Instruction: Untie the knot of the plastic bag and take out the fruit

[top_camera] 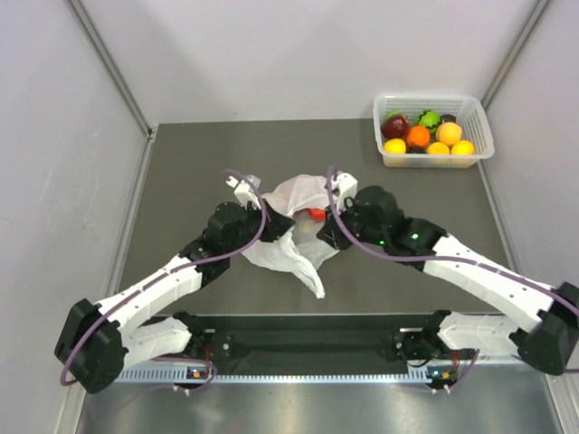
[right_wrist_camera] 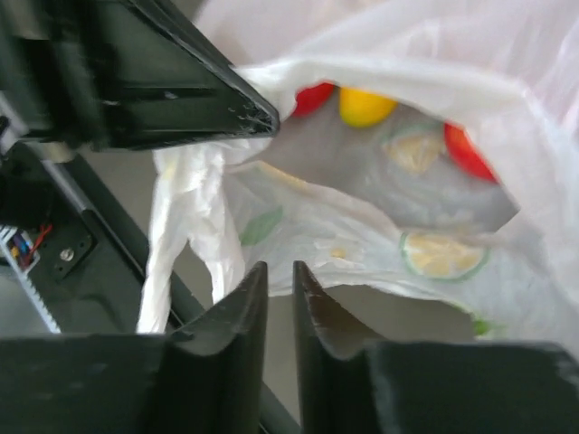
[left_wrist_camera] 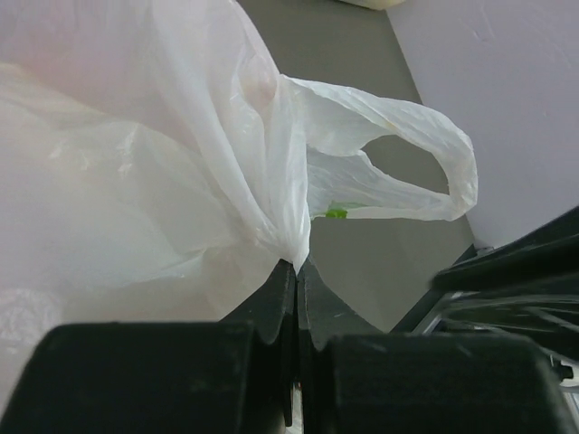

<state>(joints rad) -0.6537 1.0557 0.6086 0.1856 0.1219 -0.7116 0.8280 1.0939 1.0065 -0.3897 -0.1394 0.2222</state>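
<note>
Okay, top view first. The plastic bag was seen lying on the dark table, well apart from the white basket, nearer the arm bases and to its left. Assorted fruit was piled in that basket. The left gripper was placed at the bag side farther from the basket, and the right gripper at the side nearer it. One red fruit was visible in the bag mouth between the two grippers.

Left wrist view: the left gripper was pressed fully together, with a gathered fold of the plastic bag pinched at its tips. A handle loop was seen hanging free on the side toward the basket, and a small green print mark showed just under it.

Right wrist view: the jaws of the right gripper were nearly together, with only a thin slit left between them. The rim of the plastic bag lay right at the tips; whether film was caught between them could not be told. The bag mouth was held wide. Inside were seen a red fruit, a yellow fruit touching it, and a second red fruit apart from both. A citrus slice print was visible on the inner wall.
</note>
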